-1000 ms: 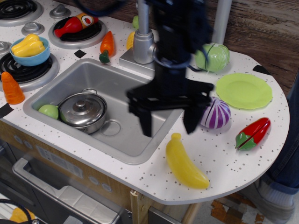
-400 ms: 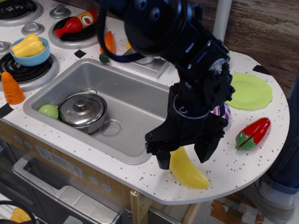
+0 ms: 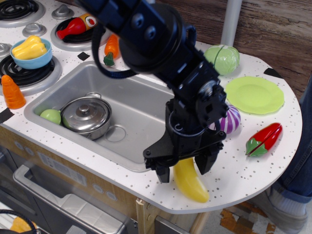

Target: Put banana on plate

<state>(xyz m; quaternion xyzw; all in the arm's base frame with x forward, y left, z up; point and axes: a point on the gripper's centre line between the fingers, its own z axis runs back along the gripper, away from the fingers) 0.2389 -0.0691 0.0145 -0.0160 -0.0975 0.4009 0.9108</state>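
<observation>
Banana [image 3: 189, 181]: lies on the white speckled counter [image 3: 243, 165] near its front edge, just right of the sink [image 3: 122, 117].
Gripper [image 3: 183, 170]: straddles the banana's upper end, jaws spread; contact seems likely but is unclear.
Plate [image 3: 254, 94]: toward the far right edge, well apart.
Writing: none legible.

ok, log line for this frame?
phase: grasp | gripper: open, astride banana | banana: on counter near front edge | plate: empty

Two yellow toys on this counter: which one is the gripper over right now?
The banana at the counter's front edge; the gripper straddles its upper end. The other, a lumpy yellow pepper, sits in the blue bowl on the far-left burner.
</observation>
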